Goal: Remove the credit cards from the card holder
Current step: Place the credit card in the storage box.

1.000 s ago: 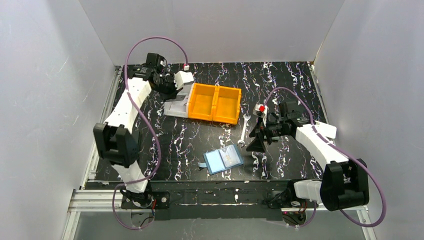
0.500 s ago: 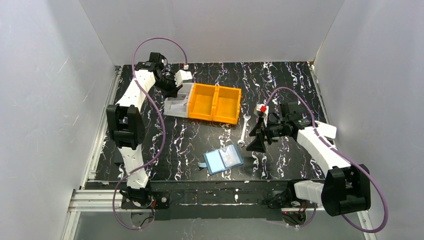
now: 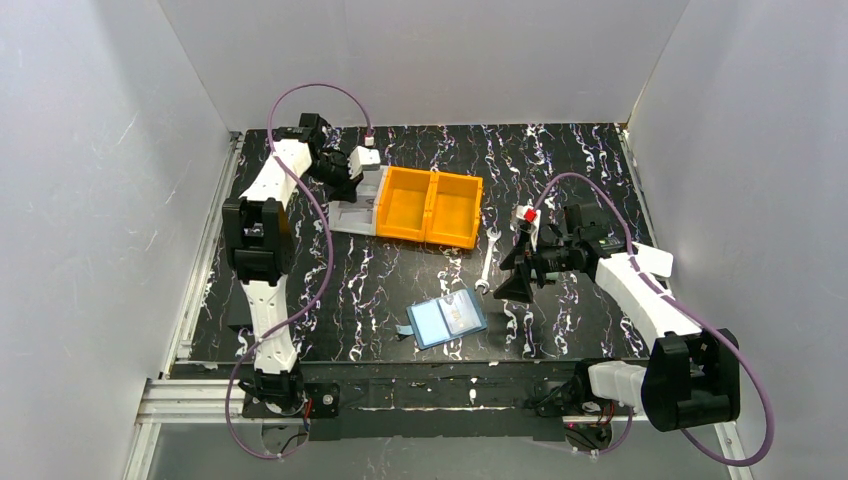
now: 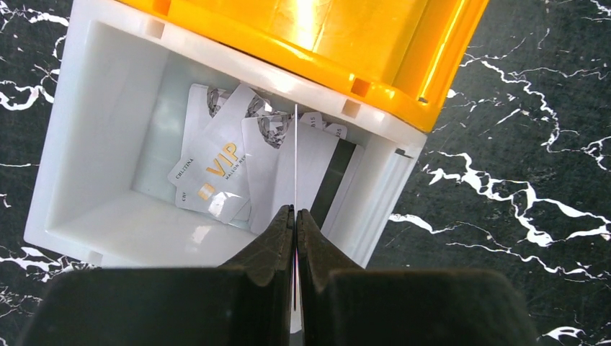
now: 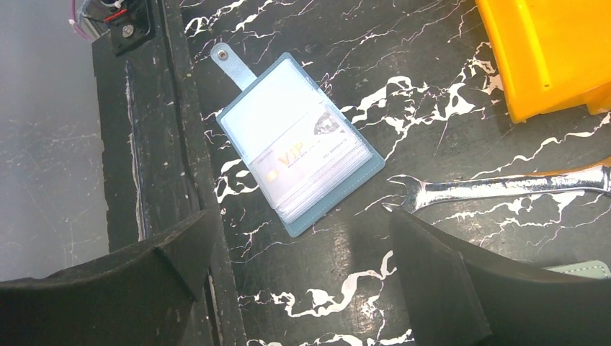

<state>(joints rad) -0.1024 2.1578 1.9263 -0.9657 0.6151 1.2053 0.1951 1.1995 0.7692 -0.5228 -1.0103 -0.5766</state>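
Left wrist view: my left hand (image 4: 295, 216) pinches one thin pale credit card (image 4: 295, 158) edge-on over the white plastic tray (image 4: 86, 144), where other whitish cards (image 4: 216, 173) lie loose. My right hand (image 5: 299, 245) gapes wide over the black marbled desk (image 5: 432, 94), near the open blue book-like card holder (image 5: 266, 108), which has cards inside.

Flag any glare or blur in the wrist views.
Left wrist: blown-out glare on the glossy orange plastic bin; pale printed cards in the white tray readable. Right wrist: open blue folding card holder sharp, right end effector fingers dark and soft.
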